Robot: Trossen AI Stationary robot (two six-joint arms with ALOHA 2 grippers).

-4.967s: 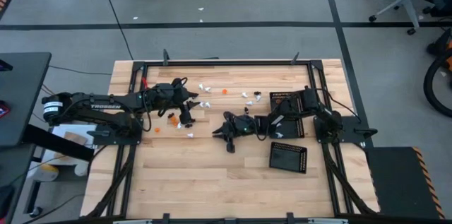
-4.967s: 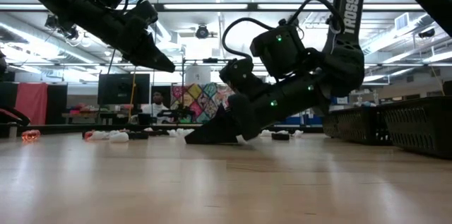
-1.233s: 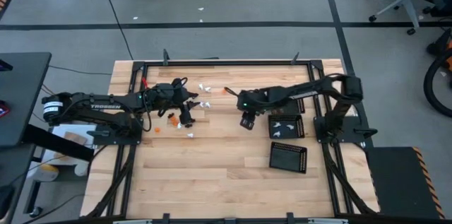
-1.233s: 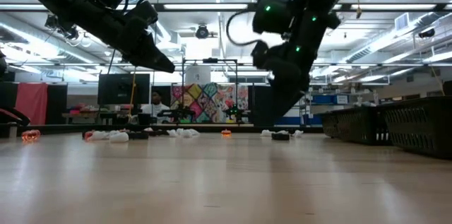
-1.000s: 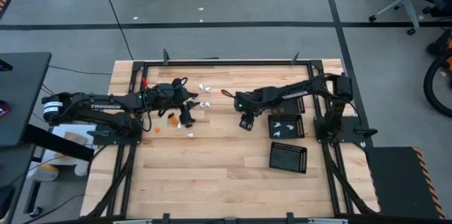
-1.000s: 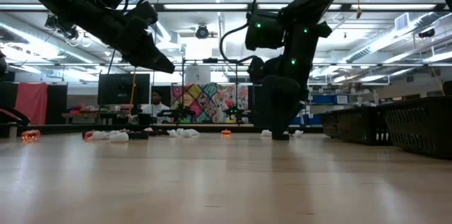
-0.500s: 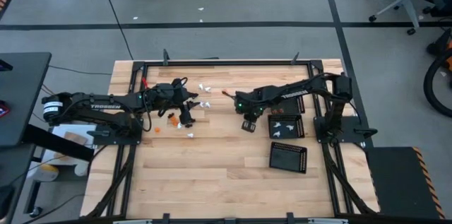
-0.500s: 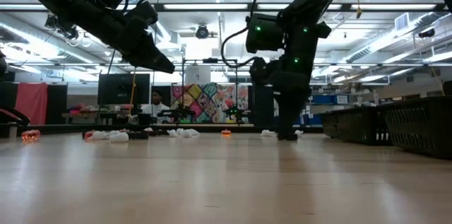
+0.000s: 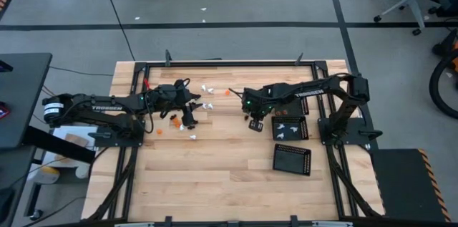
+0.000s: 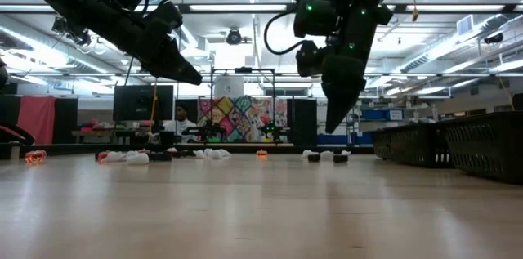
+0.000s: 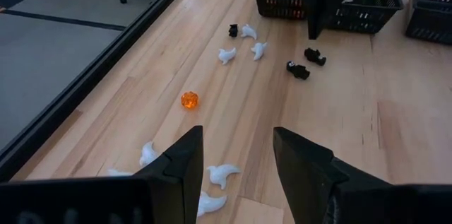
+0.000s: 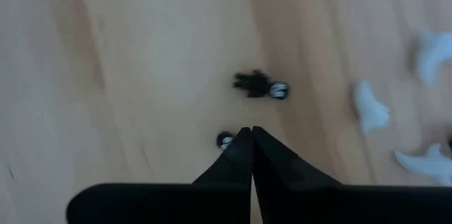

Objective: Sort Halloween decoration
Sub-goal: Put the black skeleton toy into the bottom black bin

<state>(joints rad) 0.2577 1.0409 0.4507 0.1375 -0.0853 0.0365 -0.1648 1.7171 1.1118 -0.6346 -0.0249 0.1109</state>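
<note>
The wooden table (image 9: 215, 177) carries everything, with the two dark arms reaching in from its left and right sides. Three black perforated trays stand on its right part: one (image 9: 291, 159) alone toward the near edge, one (image 9: 290, 127) with white pieces lying in it, and a third mostly hidden under the right arm. The left pincer (image 11: 233, 160) hangs raised over the left half of the table, its two fingers spread apart and holding nothing. The right pincer (image 12: 251, 139) hangs off the table surface near the middle of the table, beside the trays, its fingers pressed tight together at the tips; whether anything is caught between them cannot be told. The Halloween decoration (image 11: 224, 56) lies scattered on the far half of the table: white ghost-like pieces in a loose group below and beyond the left pincer, a single orange piece (image 11: 188, 100) among them, more orange pieces (image 9: 174, 122) on the wood by the left arm, and small black pieces (image 11: 298, 70) nearer the trays. In the right wrist view one black piece (image 12: 260, 85) lies on the wood just beyond the clenched tips and another small black one (image 12: 224, 140) shows right beside them, with blurred white pieces off to one side.
</note>
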